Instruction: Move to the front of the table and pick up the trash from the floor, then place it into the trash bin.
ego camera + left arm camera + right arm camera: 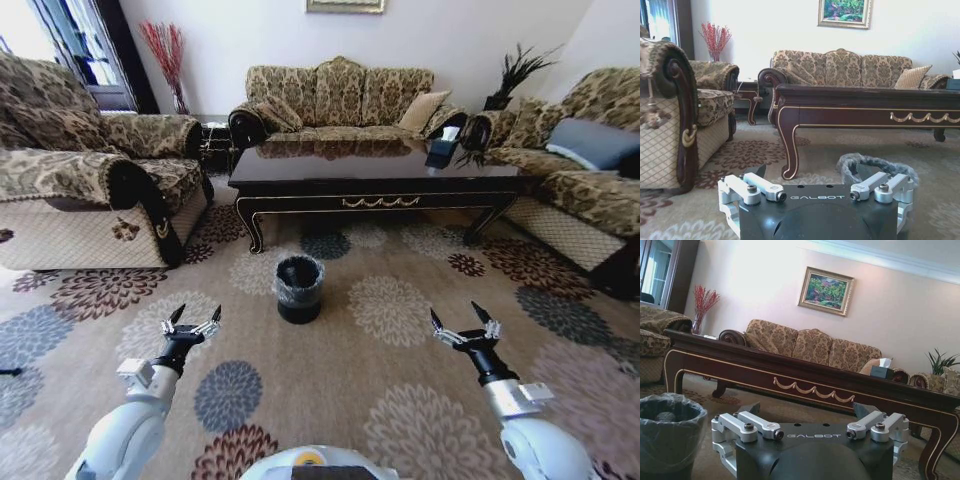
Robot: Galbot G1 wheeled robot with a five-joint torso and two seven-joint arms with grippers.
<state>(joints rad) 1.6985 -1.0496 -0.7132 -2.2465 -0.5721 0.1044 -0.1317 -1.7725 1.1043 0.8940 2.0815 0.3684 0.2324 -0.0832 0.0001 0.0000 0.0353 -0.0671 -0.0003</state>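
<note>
The dark glossy table (350,165) stands ahead of me, its gold ornament facing me. On the patterned floor (390,310) in front of it sits the black trash bin (298,288), lined with a thin bag. My left gripper (193,322) hovers open near the bin on its left, with nothing between its fingers. Farther off to the bin's right, my right gripper (465,322) is open too and holds nothing. The right wrist view looks into the trash bin (667,432), where a pale rounded lump lies; I cannot tell what it is. The trash is out of view.
A patterned armchair (90,190) stands at the left, a sofa (340,100) behind the table and another sofa (590,170) at the right. A dark tissue box (441,150) rests on the table's right end. Open carpet lies between me and the bin.
</note>
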